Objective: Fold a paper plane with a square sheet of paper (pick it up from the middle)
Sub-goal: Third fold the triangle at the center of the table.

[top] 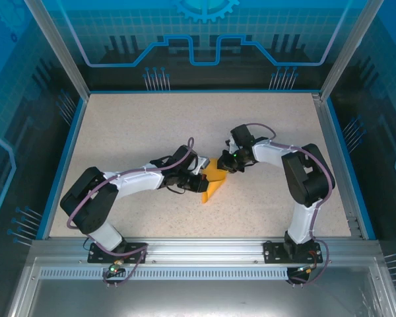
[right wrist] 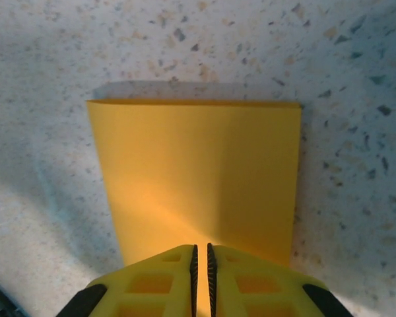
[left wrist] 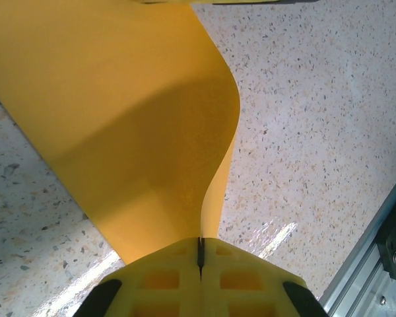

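From above, we see the paper mid-worktop, between the two arms' tips. At the left wrist, the left pincer is clamped tight on a curling edge of it. At the right wrist, the right pincer looks all but closed on the folded paper's near edge, though we cannot quite make out the grip.

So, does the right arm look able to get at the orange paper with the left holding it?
Likely yes. The right gripper is right at the orange paper, jaws all but closed on its near edge. The left gripper pinches a different edge and does not block it.
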Action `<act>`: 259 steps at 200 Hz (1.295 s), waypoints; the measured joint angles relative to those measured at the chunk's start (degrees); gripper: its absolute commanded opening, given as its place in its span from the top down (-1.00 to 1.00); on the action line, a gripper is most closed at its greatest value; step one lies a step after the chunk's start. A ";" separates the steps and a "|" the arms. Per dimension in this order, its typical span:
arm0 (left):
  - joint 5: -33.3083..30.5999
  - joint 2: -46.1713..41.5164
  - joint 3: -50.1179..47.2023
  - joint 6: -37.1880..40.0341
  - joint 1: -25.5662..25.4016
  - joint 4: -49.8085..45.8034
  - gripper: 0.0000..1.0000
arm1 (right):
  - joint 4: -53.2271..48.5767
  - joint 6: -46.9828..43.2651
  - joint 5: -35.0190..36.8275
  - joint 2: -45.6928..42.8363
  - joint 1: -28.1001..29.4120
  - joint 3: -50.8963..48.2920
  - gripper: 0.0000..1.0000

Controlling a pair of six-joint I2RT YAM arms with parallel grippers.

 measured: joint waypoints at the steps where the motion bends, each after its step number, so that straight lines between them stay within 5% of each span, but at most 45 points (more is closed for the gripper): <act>1: 0.00 0.00 0.00 0.00 0.04 0.00 1.00 | -0.09 -0.11 0.13 0.09 0.02 0.09 0.71; 84: -0.57 2.67 2.40 0.26 1.33 -2.19 1.00 | -6.58 -5.90 6.58 3.23 2.47 5.09 0.71; 259: -6.10 7.52 6.82 0.28 2.08 -7.61 1.00 | -7.82 -6.95 7.85 3.34 2.91 5.79 0.67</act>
